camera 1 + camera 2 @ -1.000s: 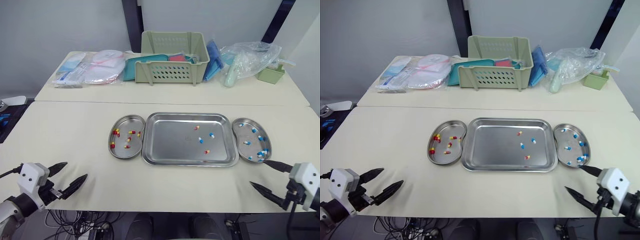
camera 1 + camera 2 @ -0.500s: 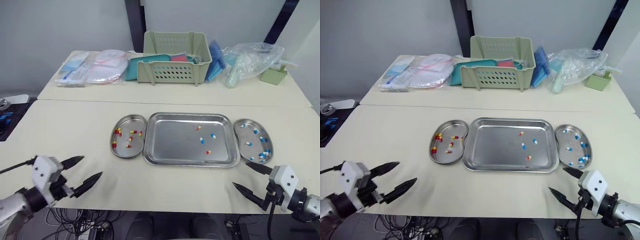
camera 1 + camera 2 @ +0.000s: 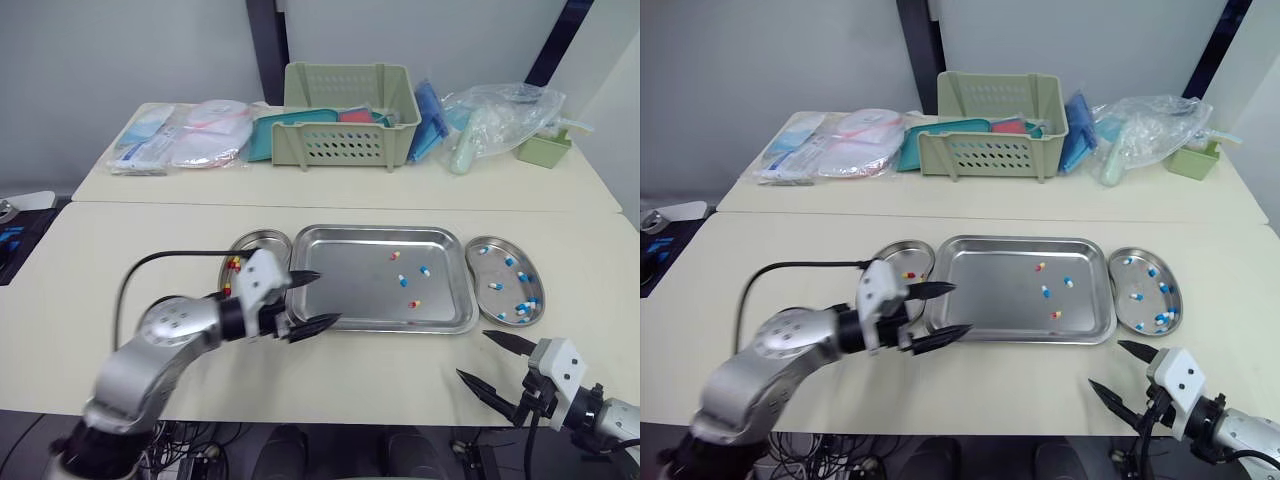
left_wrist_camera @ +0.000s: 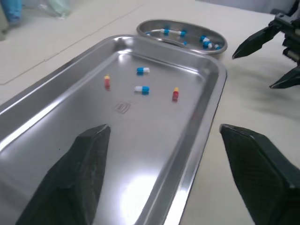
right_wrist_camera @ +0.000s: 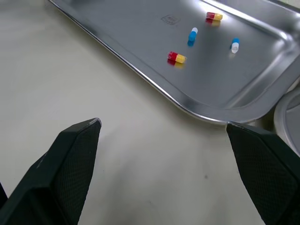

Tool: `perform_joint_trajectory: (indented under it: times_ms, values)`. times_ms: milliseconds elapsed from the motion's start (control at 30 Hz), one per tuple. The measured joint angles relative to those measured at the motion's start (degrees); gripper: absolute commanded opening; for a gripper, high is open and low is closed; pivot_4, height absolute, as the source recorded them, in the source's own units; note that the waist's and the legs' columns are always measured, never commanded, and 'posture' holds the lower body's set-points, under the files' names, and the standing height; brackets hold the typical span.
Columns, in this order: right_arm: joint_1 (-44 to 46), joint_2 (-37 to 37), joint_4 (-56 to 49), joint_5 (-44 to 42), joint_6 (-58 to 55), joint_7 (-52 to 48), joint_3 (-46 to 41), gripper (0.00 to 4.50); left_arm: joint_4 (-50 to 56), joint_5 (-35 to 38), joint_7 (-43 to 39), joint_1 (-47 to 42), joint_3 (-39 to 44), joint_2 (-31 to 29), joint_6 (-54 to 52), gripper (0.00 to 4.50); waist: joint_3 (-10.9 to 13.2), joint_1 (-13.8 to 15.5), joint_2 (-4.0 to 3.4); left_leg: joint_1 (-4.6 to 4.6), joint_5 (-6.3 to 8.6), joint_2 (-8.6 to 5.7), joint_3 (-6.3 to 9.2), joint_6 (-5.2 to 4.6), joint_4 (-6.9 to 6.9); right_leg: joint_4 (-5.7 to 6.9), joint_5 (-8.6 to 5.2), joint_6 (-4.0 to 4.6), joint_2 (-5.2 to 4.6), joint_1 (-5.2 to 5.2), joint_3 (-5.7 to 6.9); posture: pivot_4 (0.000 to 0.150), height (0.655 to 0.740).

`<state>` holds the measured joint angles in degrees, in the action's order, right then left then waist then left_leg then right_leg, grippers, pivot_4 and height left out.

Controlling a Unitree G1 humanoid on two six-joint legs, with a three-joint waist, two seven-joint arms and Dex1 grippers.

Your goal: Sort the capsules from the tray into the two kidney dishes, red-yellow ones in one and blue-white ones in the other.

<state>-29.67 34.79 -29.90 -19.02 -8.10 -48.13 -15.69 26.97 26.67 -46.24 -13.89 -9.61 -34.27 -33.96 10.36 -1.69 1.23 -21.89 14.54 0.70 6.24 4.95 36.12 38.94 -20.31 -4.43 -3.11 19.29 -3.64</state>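
The steel tray [image 3: 345, 295] lies mid-table and holds two red-yellow capsules [image 3: 394, 256] [image 3: 414, 304] and two blue-white capsules [image 3: 424, 270] [image 3: 402, 281]. The left kidney dish [image 3: 250, 243] has red-yellow capsules and is partly hidden by my left arm. The right kidney dish [image 3: 488, 268] holds several blue-white ones. My left gripper [image 3: 327, 298] hangs open and empty over the tray's front left edge. My right gripper [image 3: 472, 355] is open and empty above the table, in front of the tray's right corner. The right wrist view shows a red-yellow capsule [image 5: 176, 57] just inside the tray rim.
A green basket [image 3: 348, 115], flat packets [image 3: 180, 140], a clear plastic bag [image 3: 495, 120] and a small green box [image 3: 543, 148] stand on the far table. A seam [image 3: 150, 203] separates the two tables. A black cable [image 3: 170, 258] loops from my left arm.
My left arm has swung from the table's front left corner to the tray's front left edge, still open. The right gripper has shifted a little to the left.
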Motion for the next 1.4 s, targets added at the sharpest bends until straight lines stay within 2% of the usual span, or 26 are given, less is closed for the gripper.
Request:
perform_joint_trajectory:
  times_ms: [67,300,600,933,1400]
  values:
    - [-0.24,-0.19,-0.98,-0.1,-0.11,0.83,-0.03,4.5,-2.47,-1.91,0.52,-3.06,-3.5,2.18,-0.37,2.24,0.0,-0.08,0.0,0.0,0.0,0.0,0.01,0.0,-0.01,-0.01,0.0,0.0,0.01,0.02,0.0,0.15,0.74]
    - [-0.52,-1.07,-3.43,-0.81,-1.44,2.7,-0.01,4.5,-12.03,-7.42,1.96,-13.41,-11.03,10.98,-0.71,2.24,0.0,0.06,0.0,-0.02,-0.01,-0.03,0.01,0.0,0.04,-0.01,0.0,-0.01,0.0,0.0,0.01,0.15,0.74]
    - [-1.08,-1.58,-4.19,-0.8,-2.35,4.27,0.06,4.5,-23.73,-13.1,1.61,-18.69,-18.71,19.03,-0.52,2.24,0.0,-0.05,0.0,-0.02,-0.01,-0.03,0.01,0.0,0.03,0.0,0.0,-0.01,0.0,0.01,0.01,0.15,0.74]
    - [-4.18,-3.15,-6.19,-0.47,-2.34,5.79,0.31,4.5,-34.13,-17.9,-0.26,-22.61,-20.55,23.21,1.63,2.24,0.0,-0.03,0.0,-0.02,-0.01,-0.04,0.02,0.0,0.04,0.01,0.0,-0.01,0.0,0.01,0.01,0.15,0.74]
    - [-7.15,-3.78,-4.63,-0.09,0.52,5.32,0.31,4.5,-41.02,-24.03,-3.32,-26.28,-22.61,26.5,5.98,2.24,-0.01,0.01,0.0,-0.03,-0.01,-0.04,0.01,0.0,0.04,-0.01,0.0,-0.02,0.0,0.01,0.01,0.15,0.74]
